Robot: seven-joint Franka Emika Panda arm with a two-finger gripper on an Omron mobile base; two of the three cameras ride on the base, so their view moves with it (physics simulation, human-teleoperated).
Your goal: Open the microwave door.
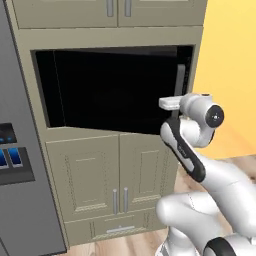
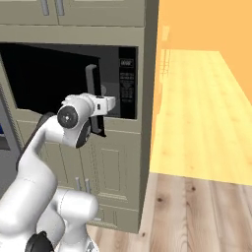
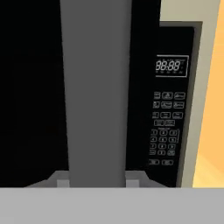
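The microwave door (image 1: 110,90) is a wide glossy black panel that stands slightly ajar, its handle edge swung a little out from the cabinet. Its vertical grey bar handle (image 1: 180,80) runs along the right edge. My gripper (image 1: 175,114) sits at the lower part of that bar. In the hand view the handle (image 3: 96,87) runs up the middle and my gripper (image 3: 96,180) has one fingertip against each side of it, shut on the bar. From the right, the gripper (image 2: 98,120) holds the handle (image 2: 91,81) just left of the microwave's button panel (image 2: 127,83).
A grey fridge (image 1: 20,165) with a blue dispenser (image 1: 10,156) stands close on the left. Beige cabinet doors (image 1: 115,175) sit below the microwave and more above. A wooden floor (image 2: 197,206) and a yellow wall (image 1: 230,65) lie to the right.
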